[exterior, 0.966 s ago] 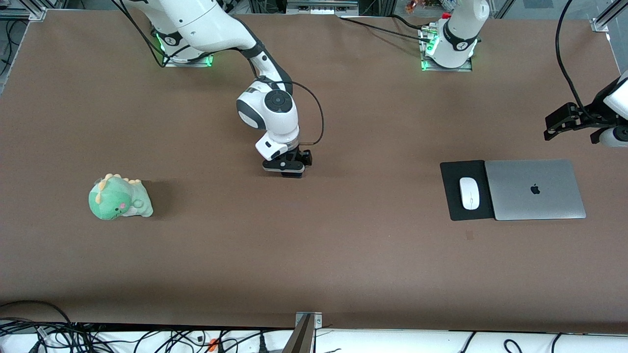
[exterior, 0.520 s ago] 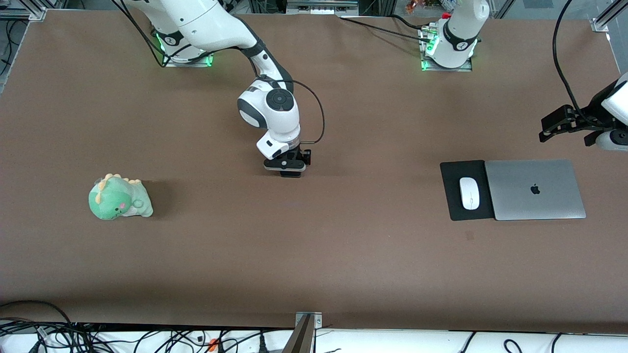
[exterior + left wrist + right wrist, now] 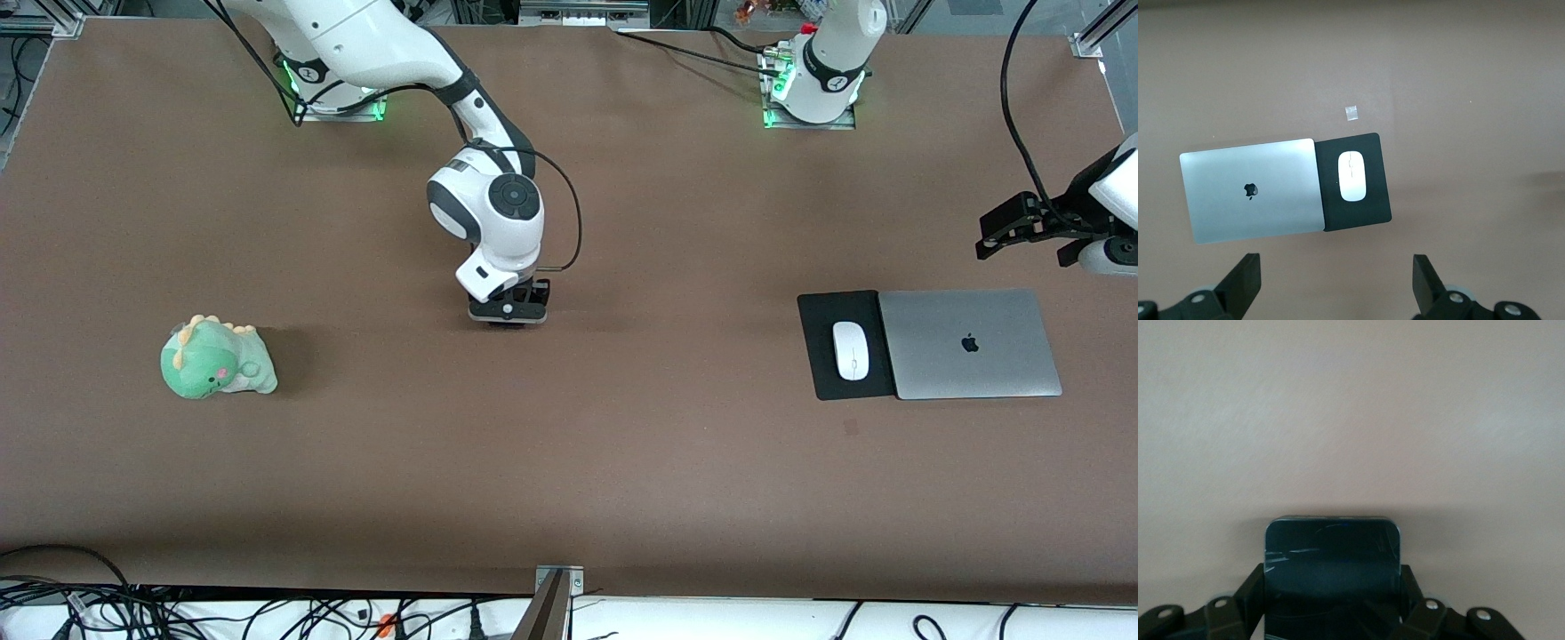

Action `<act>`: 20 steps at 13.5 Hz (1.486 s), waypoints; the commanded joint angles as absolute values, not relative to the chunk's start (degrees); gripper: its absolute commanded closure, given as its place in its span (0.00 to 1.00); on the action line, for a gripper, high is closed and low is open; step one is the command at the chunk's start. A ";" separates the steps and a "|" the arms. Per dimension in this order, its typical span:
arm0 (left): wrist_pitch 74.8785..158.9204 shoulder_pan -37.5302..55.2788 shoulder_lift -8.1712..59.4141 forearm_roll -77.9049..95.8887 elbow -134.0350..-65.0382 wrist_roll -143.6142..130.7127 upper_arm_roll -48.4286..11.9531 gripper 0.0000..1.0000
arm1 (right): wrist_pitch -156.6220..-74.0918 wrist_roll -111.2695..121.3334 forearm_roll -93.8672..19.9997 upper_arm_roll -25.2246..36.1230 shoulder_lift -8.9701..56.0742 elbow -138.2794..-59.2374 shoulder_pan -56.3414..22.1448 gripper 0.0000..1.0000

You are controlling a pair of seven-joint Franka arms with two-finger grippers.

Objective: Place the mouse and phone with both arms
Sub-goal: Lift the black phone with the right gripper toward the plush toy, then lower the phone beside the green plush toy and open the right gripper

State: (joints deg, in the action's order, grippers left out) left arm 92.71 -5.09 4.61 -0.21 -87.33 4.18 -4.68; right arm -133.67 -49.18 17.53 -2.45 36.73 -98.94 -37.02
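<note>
Right end effector (image 3: 508, 313): clamped across phone (image 3: 1331, 570), its long axis running out from the fingers, low over mid-desk (image 3: 569, 462). Left end effector (image 3: 1335, 283): wide, empty, waiting above laptop (image 3: 1251, 190)

Brown matte surface (image 3: 622, 462) carries a green plush dinosaur (image 3: 217, 358) toward the right arm's end, lying on its side. Toward the left arm's end lies a black mouse pad (image 3: 822, 373), with a closed silver laptop (image 3: 969, 343) overlapping the pad's edge. Two green-lit arm bases (image 3: 338, 102) are bolted along the edge farthest from the front camera; a small pale scrap, possibly tape (image 3: 1351, 112), lies near the pad.
</note>
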 commanded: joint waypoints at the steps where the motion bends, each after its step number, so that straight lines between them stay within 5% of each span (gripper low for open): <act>1: 92.98 -5.18 5.89 0.09 -85.25 5.10 -4.75 0.00 | -131.40 -38.01 13.38 -2.73 32.71 -100.63 -32.71 1.00; 11: 93.08 -5.10 5.80 -0.09 -85.25 5.10 -4.75 0.00 | -146.67 -17.07 7.13 -2.73 24.97 -117.84 -9.95 1.00; 18: 93.08 -5.01 5.89 -0.09 -85.25 5.10 -4.75 0.00 | -161.37 -11.87 7.03 -2.72 28.04 -123.49 -4.92 1.00; 19: 93.08 -5.01 5.89 -0.09 -85.25 5.10 -4.75 0.00 | -161.37 -11.08 7.03 -2.72 28.21 -123.40 -4.83 0.93; 20: 93.08 -5.01 5.80 -0.09 -85.25 5.10 -4.75 0.00 | -161.37 -10.38 7.03 -2.72 28.65 -123.31 -4.66 0.67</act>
State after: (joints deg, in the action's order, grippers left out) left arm 93.37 -5.08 5.12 -0.21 -86.88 4.18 -4.69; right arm -160.44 -12.94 8.06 -1.83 29.11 -122.69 -5.88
